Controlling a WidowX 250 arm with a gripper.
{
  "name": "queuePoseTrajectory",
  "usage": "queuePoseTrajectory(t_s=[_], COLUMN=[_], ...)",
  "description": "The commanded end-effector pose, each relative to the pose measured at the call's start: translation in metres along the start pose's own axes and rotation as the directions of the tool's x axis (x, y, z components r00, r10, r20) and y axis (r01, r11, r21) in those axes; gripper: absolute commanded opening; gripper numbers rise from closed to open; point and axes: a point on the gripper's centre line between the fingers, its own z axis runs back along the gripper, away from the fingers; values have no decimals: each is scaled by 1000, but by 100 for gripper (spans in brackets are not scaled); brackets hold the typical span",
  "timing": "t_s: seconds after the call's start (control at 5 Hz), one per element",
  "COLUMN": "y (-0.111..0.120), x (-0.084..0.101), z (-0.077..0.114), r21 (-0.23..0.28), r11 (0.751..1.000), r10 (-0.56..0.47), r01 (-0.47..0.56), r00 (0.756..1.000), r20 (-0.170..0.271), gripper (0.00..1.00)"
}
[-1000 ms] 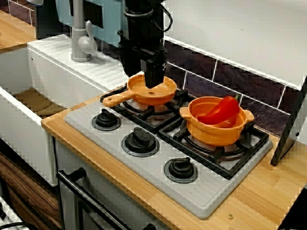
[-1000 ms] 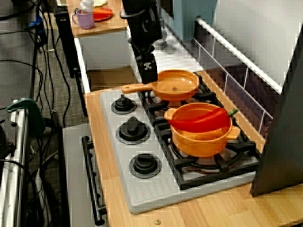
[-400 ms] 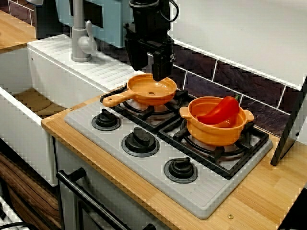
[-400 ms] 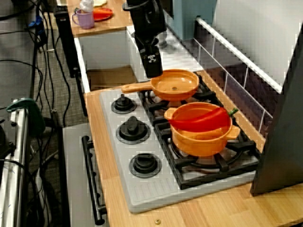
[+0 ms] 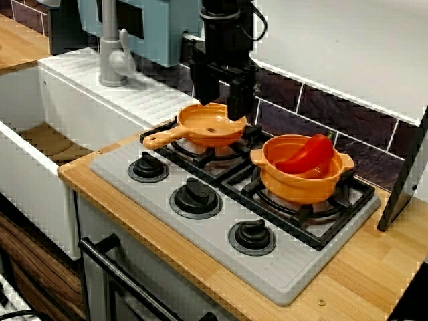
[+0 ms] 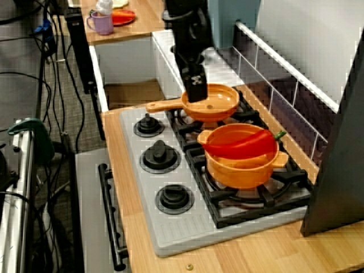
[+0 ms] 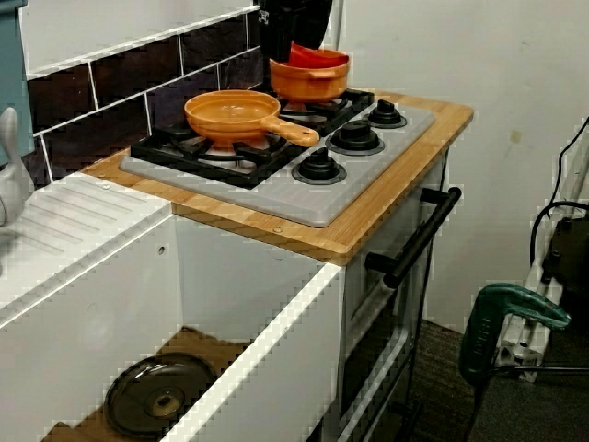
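stove-top scene in three views. i count one orange frying pan (image 5: 210, 127), one orange pot (image 5: 301, 180), one red pepper (image 5: 306, 154), three black knobs (image 5: 195, 195), one grey tap (image 5: 114, 57) and one dark lid (image 7: 164, 398). the pan sits on the burner grate nearest the sink, its handle pointing toward the knob side. the pot stands on the neighbouring grate, apart from the pan, and the pepper lies tilted inside it. the lid lies flat on the sink floor and shows only in the view across the sink.

my gripper (image 5: 219, 112) hangs over the pot-side rim of the pan. in the view from the front, its two dark fingers (image 5: 239, 110) stand parted, with nothing between them. in the view from the stove's end, they line up as one bar. the lower fingertip reaches the pan's rim; i cannot tell whether it touches.
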Motion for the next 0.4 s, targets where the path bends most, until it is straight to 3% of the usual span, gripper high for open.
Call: queuePoseTrajectory(t_s=[0.0,0.2], y=[-6,-13], x=[16,21], z=[1,-3], r21=[-8,-2], r11=[1000,1000], r10=[12,12], r01=[-11,-12], r00=[999,1000], r20=[35,22], gripper=[100,100])
